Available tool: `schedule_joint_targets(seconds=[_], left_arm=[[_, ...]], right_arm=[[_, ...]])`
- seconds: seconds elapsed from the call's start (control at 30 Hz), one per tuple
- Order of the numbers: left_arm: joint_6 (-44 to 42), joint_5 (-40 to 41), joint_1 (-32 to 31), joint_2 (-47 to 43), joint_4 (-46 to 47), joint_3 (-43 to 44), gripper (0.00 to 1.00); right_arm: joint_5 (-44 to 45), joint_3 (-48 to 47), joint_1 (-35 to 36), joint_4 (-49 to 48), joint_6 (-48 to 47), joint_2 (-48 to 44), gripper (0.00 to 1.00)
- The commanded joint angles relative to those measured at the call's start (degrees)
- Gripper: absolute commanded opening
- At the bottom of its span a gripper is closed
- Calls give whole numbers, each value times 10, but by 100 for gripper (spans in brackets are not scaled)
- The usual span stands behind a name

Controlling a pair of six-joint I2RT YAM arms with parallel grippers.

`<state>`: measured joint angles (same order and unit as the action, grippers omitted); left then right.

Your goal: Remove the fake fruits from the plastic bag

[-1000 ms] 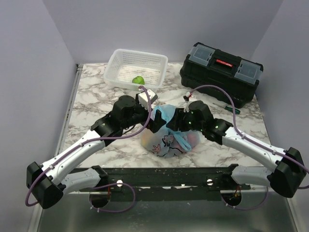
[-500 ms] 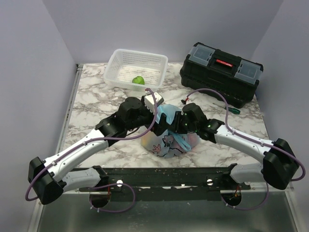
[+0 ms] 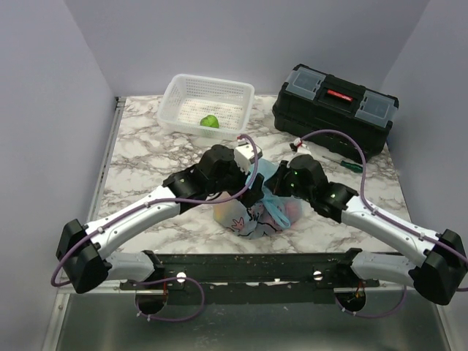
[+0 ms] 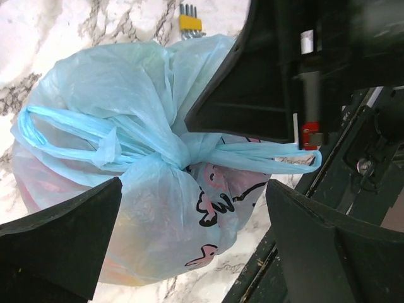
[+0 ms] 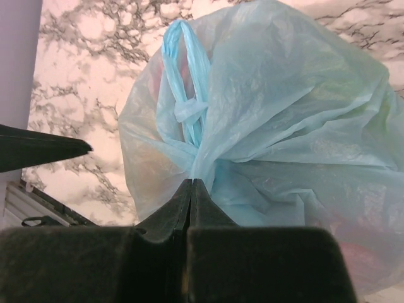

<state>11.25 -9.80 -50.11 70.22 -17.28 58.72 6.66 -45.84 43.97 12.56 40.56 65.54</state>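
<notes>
Left gripper (image 4: 194, 184) is hovering with jaws spread wide on either side of the bag (image 3: 248, 213), gripping nothing. The bag is sitting on the table (image 3: 146, 146) between the two grippers, tied at the neck in a knot (image 4: 170, 158), with the fruits (image 3: 295, 210) inside showing only as reddish blurs through the film. Right gripper (image 5: 191, 184) is hovering over the film beside the knot with jaws fully closed. A pull on the film is risking a tighter knot or torn plastic and, with nothing pinning it down, the whole bag may be lifting or sliding instead of opening.
</notes>
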Motion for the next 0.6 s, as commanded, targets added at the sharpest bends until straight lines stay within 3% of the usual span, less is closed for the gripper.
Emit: schedule_joint_targets(seconds=[0.0,0.07,0.13,0.23,0.37,0.57], left_arm=[[40,26,-3,47,-47,38,86],[58,13,-3,59,-47,37,70],[82,17,-3,49,-29,23,66],[92,44,-3,15,7,-4,71],[88,93,-3,-14,21,-19,87],[80,112,-3,-12,15,-9,91]], right_arm=[[36,9,2,-6,8,-24,1],[32,12,2,-9,8,-25,4],[23,8,1,-6,8,-16,13],[11,6,2,-6,12,-2,19],[-8,21,1,-38,18,13,30],[-20,13,1,-49,24,56,39]])
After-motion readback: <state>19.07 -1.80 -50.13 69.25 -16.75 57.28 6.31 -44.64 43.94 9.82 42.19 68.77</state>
